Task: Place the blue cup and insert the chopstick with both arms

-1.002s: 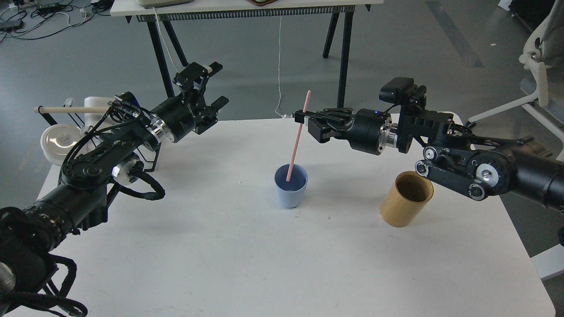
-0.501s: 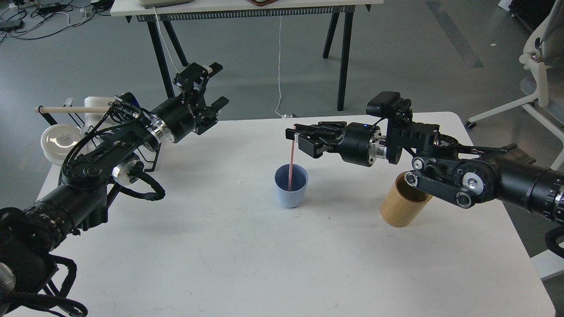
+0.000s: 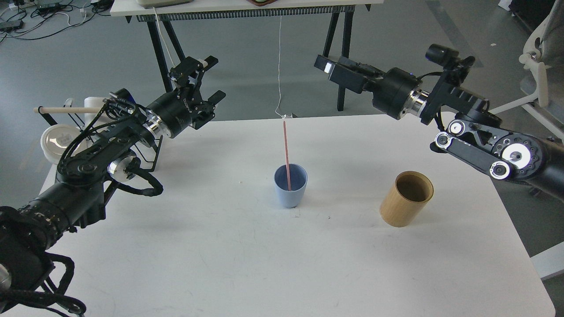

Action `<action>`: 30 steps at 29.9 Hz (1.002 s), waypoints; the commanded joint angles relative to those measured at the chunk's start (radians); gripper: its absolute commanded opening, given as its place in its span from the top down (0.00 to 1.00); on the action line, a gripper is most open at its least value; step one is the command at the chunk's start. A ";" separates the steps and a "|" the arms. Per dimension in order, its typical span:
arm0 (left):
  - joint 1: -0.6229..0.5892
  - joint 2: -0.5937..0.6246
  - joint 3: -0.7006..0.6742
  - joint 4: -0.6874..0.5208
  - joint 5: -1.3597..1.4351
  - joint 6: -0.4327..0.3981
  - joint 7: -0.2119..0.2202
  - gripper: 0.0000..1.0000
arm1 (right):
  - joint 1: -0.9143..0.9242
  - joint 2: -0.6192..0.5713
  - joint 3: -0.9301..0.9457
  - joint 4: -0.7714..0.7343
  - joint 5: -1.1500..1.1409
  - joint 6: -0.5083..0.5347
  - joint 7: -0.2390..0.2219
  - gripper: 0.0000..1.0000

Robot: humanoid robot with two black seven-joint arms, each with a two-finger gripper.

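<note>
The pale-blue cup stands upright near the middle of the white table. The pink chopstick stands in it, leaning slightly left, with its top free above the rim. My right gripper is open and empty, raised high up and to the right of the stick, clear of it. My left gripper is open and empty, held above the table's far left edge, well left of the cup.
A tan wooden cylinder stands to the right of the cup. A wire rack with a pale wooden rod, a white bowl and a white container sit at the far left. Black table legs stand behind.
My right gripper lowered the pink stick into the cup, let go and rose up and to the right. The stick now stands free in the cup. My left arm shifted only slightly.
</note>
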 commanded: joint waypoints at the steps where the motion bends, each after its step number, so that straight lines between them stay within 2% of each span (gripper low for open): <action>1: 0.000 0.009 -0.062 -0.032 -0.004 0.000 0.000 0.01 | -0.034 -0.062 0.061 0.011 0.298 0.039 0.000 0.03; 4: 0.000 0.012 -0.063 -0.044 -0.005 0.000 0.000 0.01 | -0.066 -0.133 0.073 0.053 0.654 0.185 0.000 0.03; 7: 0.006 0.029 -0.066 -0.085 -0.007 0.000 0.000 0.01 | -0.119 -0.182 0.078 0.061 0.909 0.391 0.000 0.02; 10: 0.072 0.095 -0.075 -0.194 -0.024 0.000 0.000 0.01 | -0.175 -0.219 0.107 0.052 1.009 0.576 0.000 0.02; 11: 0.095 0.110 -0.081 -0.231 -0.028 0.000 0.000 0.01 | -0.197 -0.223 0.119 0.052 1.019 0.600 0.000 0.02; 13: 0.133 0.132 -0.101 -0.280 -0.030 0.000 0.000 0.01 | -0.240 -0.225 0.153 0.051 1.020 0.600 0.000 0.02; 17: 0.185 0.146 -0.149 -0.283 -0.030 0.000 0.000 0.01 | -0.295 -0.216 0.200 0.052 1.020 0.600 0.000 0.02; 30: 0.222 0.152 -0.152 -0.283 -0.030 0.000 0.000 0.01 | -0.304 -0.139 0.208 0.051 1.036 0.600 0.000 0.02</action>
